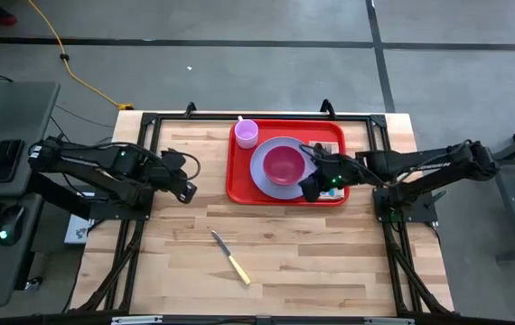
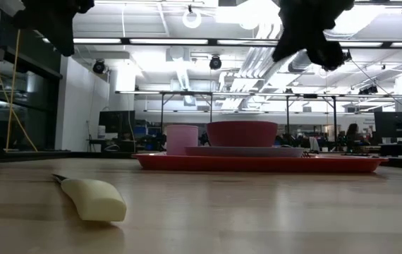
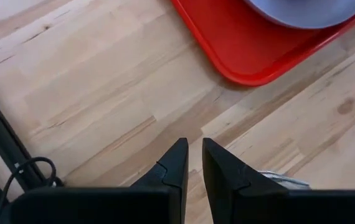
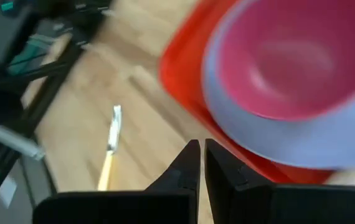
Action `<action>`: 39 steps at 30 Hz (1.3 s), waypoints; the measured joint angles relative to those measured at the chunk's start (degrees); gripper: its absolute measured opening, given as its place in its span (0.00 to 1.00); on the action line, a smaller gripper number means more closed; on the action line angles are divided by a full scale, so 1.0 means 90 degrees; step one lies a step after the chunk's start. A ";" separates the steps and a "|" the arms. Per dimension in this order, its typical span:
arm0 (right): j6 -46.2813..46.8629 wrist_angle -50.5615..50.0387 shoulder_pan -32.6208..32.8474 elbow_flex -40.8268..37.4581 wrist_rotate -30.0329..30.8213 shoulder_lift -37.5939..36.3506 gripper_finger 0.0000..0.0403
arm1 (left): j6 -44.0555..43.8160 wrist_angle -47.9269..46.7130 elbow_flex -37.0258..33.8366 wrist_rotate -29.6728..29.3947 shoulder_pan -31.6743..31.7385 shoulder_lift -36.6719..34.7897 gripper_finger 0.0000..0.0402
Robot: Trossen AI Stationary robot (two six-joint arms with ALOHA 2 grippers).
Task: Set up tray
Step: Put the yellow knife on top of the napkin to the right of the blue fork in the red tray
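- Where the wooden table (image 1: 285, 253) stands in a workshop, a knife (image 1: 230, 257) is seen lying.
- The tray (image 1: 239, 181) is loaded with a plate (image 1: 262, 167), bowl (image 1: 283, 164) and cup (image 1: 247, 133).
- The right gripper (image 1: 310, 190) is held empty, fingers together; the left gripper (image 1: 188, 190) is held slightly apart.

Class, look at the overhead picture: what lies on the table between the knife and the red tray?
Nothing. In the high view, only bare wood separates the knife from the near rim of the tray. The low view agrees: the knife lies well short of the tray.

free: bare table (image 1: 330, 262) front-right | obstacles: knife (image 1: 230, 257) front-centre, tray (image 1: 239, 185) rear
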 joint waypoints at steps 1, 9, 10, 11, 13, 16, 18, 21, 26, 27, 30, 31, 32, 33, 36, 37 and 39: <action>-0.0140 0.0158 0.0086 0.0000 0.0005 0.0009 0.00 | 0.0002 0.0046 -0.0064 -0.0025 -0.0068 -0.0012 0.20; -0.0948 0.1271 0.0545 0.0000 0.0112 0.0187 0.00 | -0.0929 0.0301 -0.0859 -0.0488 -0.1185 -0.0288 0.20; -0.1016 0.1373 0.0571 0.0000 0.0099 0.0217 0.00 | -0.1100 0.0335 -0.0951 -0.0587 -0.1365 -0.0313 0.20; -0.1097 0.1476 0.0595 0.0000 0.0066 0.0257 0.00 | -0.1242 0.0448 -0.1032 -0.0706 -0.1537 -0.0334 0.20; -0.1254 0.1734 0.0651 0.0000 -0.0061 0.0328 0.00 | -0.1493 0.0589 -0.1170 -0.0941 -0.1881 -0.0399 0.20; -0.1319 0.2121 0.0721 0.0000 -0.0252 0.0520 0.00 | -0.1726 0.0703 -0.1361 -0.1259 -0.2396 -0.0467 0.20; -0.1320 0.2385 0.0739 0.0000 -0.0405 0.0699 0.00 | -0.1839 0.0743 -0.1473 -0.1422 -0.2689 -0.0474 0.20; -0.1317 0.2787 0.0790 0.0000 -0.0578 0.0980 0.00 | -0.1877 0.0885 -0.1615 -0.1621 -0.3020 -0.0555 0.20; -0.1288 0.3567 0.0876 0.0000 -0.0791 0.1346 0.00 | -0.2019 0.0958 -0.2051 -0.1640 -0.3191 -0.0878 0.20; -0.1287 0.3702 0.0904 0.0000 -0.0800 0.1400 0.00 | -0.2023 0.0983 -0.2157 -0.1620 -0.3188 -0.0989 0.20; -0.1276 0.3980 0.0993 0.0082 -0.0774 0.1542 0.00 | -0.2020 0.1032 -0.2456 -0.1590 -0.3181 -0.1391 0.20; -0.1286 0.3977 0.1029 0.0173 -0.0769 0.1584 0.00 | -0.1992 0.1068 -0.2522 -0.1594 -0.3181 -0.1537 0.20; -0.1317 0.3953 0.1065 0.0298 -0.0767 0.1637 0.00 | -0.1898 0.1145 -0.2595 -0.1597 -0.3181 -0.1687 0.20; -0.1378 0.3930 0.1099 0.0431 -0.0722 0.1697 0.00 | -0.1802 0.1204 -0.2673 -0.1588 -0.3181 -0.1839 0.20; -0.1602 0.3640 0.1195 0.0927 -0.0523 0.1906 0.00 | -0.1488 0.1417 -0.2899 -0.1582 -0.3181 -0.2308 0.20; -0.1661 0.3451 0.1219 0.1123 -0.0452 0.2003 0.00 | -0.1377 0.1464 -0.2962 -0.1580 -0.3181 -0.2463 0.20; -0.1718 0.2954 0.1259 0.1513 -0.0368 0.2192 0.00 | -0.1131 0.1554 -0.3094 -0.1478 -0.3179 -0.2758 0.20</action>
